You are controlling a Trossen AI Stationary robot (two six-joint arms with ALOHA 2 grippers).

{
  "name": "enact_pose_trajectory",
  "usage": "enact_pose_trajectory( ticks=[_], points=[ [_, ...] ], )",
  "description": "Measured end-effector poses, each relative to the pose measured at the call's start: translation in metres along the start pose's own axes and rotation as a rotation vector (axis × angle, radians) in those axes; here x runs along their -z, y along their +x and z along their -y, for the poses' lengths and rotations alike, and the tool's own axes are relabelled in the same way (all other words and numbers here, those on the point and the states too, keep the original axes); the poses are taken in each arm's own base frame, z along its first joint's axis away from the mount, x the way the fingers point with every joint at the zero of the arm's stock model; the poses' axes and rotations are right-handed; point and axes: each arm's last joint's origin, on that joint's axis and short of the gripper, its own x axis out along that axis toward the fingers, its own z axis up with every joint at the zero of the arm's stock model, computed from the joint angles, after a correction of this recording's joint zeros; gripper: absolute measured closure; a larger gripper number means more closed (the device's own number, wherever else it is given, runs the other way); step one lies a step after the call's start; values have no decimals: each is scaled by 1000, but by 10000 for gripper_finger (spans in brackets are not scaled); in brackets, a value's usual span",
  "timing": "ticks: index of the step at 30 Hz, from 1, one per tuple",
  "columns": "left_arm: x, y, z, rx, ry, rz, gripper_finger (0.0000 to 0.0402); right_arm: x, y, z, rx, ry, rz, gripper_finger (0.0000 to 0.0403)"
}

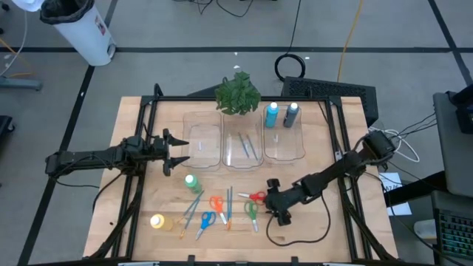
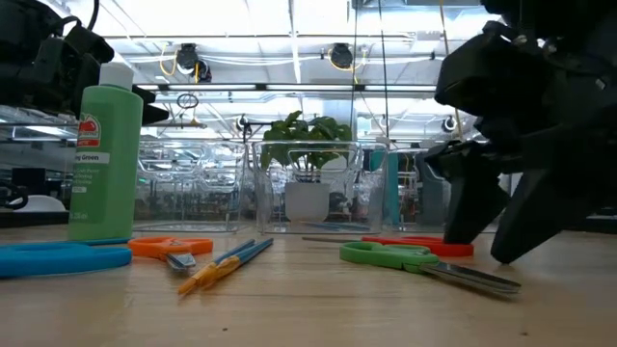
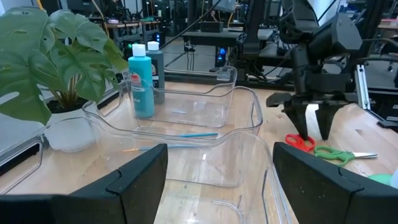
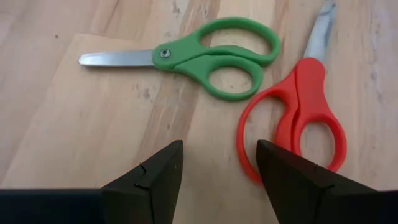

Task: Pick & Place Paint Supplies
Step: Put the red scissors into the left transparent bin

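Note:
Red scissors and green scissors lie flat on the table. My right gripper is open and slants down close over them, with the near rim of the red handle loop below the gap between its fingers. I cannot see it touching anything. Orange scissors, blue scissors and thin brushes lie further left, near a green bottle and a yellow bottle. My left gripper waits open and level at the left bin's edge.
Three clear bins stand in a row at the table's far side. The middle one holds brushes. The right one holds a light blue bottle and a dark bottle. A leafy plant stands behind them. A cable loops near the front.

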Motion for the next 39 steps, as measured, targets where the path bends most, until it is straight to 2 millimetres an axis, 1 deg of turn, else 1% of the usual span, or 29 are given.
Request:
enact_pose_trajectory(
  ticks=[5, 8, 11, 15, 18, 23, 26, 30, 36, 39],
  points=[
    [0, 0, 0, 0, 0, 1, 107, 3, 4, 5, 16, 7, -34, 207],
    [0, 0, 0, 0, 0, 0, 107, 7, 4, 7, 32, 7, -77, 220],
    [0, 0, 0, 0, 0, 0, 107, 12, 4, 8, 45, 27, -119, 251],
    [0, 0, 0, 0, 0, 0, 107, 17, 3, 10, 77, 52, -169, 304],
    [0, 0, 0, 0, 0, 1, 107, 20, 3, 12, 114, 64, -188, 341],
    [0, 0, 0, 0, 0, 0, 107, 21, 3, 12, 115, 76, -194, 393],
    [0, 0, 0, 0, 0, 0, 107, 19, 3, 11, 113, 78, -182, 396],
    [0, 0, 0, 0, 0, 1, 107, 13, -3, 11, 99, 79, -140, 398],
    [0, 0, 0, 0, 0, 0, 107, 1, -29, 10, 76, 74, -78, 400],
    [0, 0, 0, 0, 0, 1, 107, -13, -46, 7, 52, 81, 22, 401]
  ],
)
